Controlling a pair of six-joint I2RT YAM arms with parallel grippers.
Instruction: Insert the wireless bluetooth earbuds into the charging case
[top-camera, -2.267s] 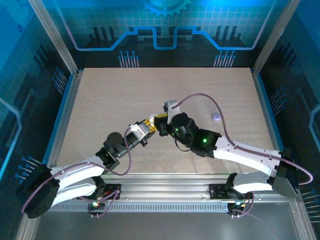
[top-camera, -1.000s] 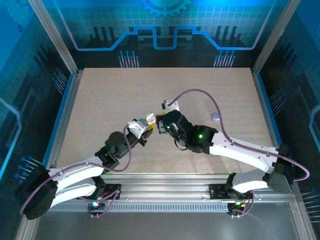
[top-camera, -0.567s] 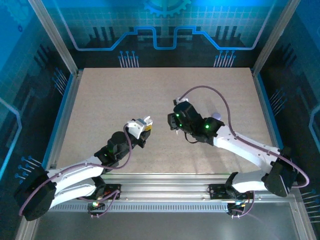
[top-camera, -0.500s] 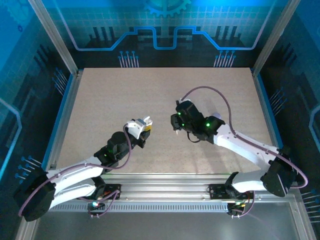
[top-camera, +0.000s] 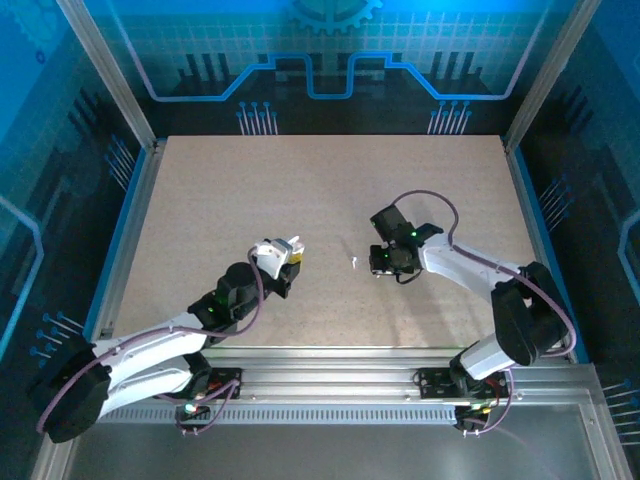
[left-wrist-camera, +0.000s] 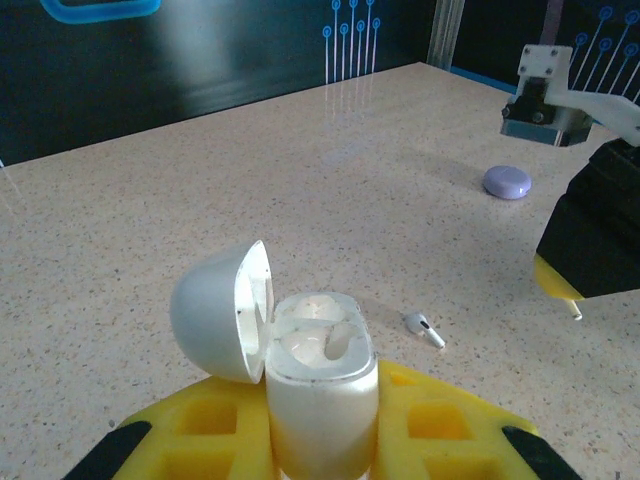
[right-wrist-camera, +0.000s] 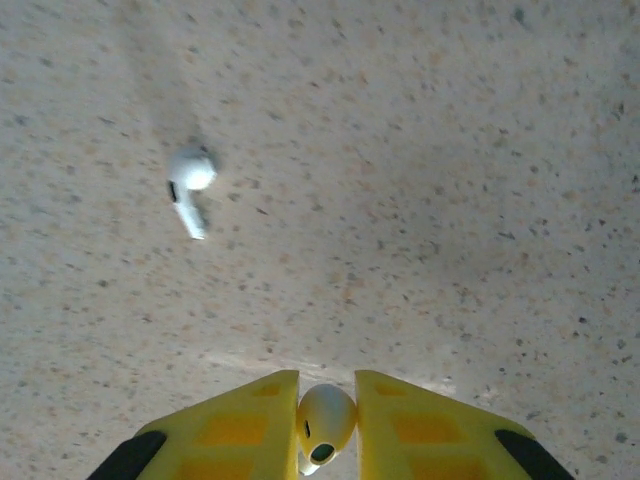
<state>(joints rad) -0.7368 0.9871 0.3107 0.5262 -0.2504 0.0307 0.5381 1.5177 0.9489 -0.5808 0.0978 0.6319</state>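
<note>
White case (left-wrist-camera: 320, 365) sits upright in the left gripper (left-wrist-camera: 322, 415), jaws clamped on its lower body. Its lid (left-wrist-camera: 215, 310) is swung open to the left, hinge side down. The right gripper (right-wrist-camera: 326, 395) is low over the table (right-wrist-camera: 480, 150), jaws pinching one white earbud (right-wrist-camera: 325, 420) between yellow pads (right-wrist-camera: 245, 415). A second earbud (right-wrist-camera: 188, 182) lies loose on the table, touching neither gripper. From above it sits between the two grippers, nearer the right one. A small lilac pod (left-wrist-camera: 507, 181) rests on the table beyond the right gripper, well apart from the case.
</note>
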